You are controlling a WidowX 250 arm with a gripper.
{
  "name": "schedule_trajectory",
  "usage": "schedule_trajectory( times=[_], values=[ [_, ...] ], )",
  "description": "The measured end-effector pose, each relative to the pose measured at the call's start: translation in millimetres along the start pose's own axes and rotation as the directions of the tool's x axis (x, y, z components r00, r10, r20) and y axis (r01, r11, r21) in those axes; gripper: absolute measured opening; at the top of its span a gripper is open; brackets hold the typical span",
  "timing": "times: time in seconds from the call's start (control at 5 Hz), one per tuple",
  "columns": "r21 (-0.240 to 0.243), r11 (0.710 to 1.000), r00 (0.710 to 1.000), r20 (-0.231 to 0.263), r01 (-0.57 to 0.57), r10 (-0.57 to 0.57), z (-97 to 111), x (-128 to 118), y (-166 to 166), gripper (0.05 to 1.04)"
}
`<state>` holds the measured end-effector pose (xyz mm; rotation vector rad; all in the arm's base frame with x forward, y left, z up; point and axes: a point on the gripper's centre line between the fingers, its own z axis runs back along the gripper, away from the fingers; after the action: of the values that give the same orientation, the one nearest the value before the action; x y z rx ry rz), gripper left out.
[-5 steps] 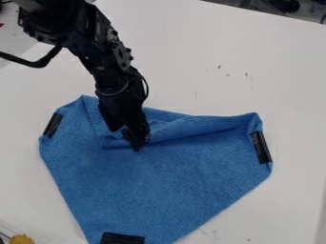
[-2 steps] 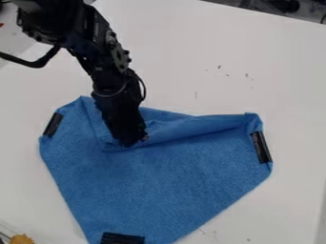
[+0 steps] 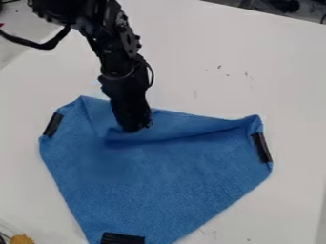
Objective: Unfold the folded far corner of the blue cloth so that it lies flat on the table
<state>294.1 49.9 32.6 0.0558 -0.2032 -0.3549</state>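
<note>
Hand (image 3: pixel 136 127), blue cloth (image 3: pixel 159 176) beneath.

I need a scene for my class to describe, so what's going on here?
A black robot arm's gripper is down at the upper folded part of a blue cloth; whether it grips the fabric can't be told. The cloth lies on a white table, with black strips at its left corner, right corner and bottom edge.

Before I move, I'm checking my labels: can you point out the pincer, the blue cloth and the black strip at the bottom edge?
Pincer (image 3: pixel 134 127): camera view, lower tip.
Blue cloth (image 3: pixel 146 181): camera view, lower middle.
Black strip (image 3: pixel 123 238): camera view, its middle.
</note>
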Motion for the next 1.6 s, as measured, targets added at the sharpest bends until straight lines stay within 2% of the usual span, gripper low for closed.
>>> schedule_trajectory(
  times=[0.2,0.4,0.6,0.8,1.2,1.4,1.6],
  values=[
    [-0.001,0.997,0.997,-0.005,0.08,-0.08,0,20,12,0.054],
    [0.026,0.99,0.99,0.01,0.139,-0.14,7,45,29,0.054],
    [0.021,0.978,0.978,0.039,0.206,-0.207,1,75,43,0.054],
    [-0.006,0.966,0.966,0.038,0.258,-0.257,-15,99,65,0.054],
    [-0.054,0.942,0.944,0.029,0.331,-0.329,-42,127,96,0.075],
    [-0.063,0.931,0.933,0.016,0.36,-0.36,-47,130,100,0.219],
    [-0.051,0.922,0.923,0.0,0.384,-0.385,-35,137,106,0.471]
  ],
)
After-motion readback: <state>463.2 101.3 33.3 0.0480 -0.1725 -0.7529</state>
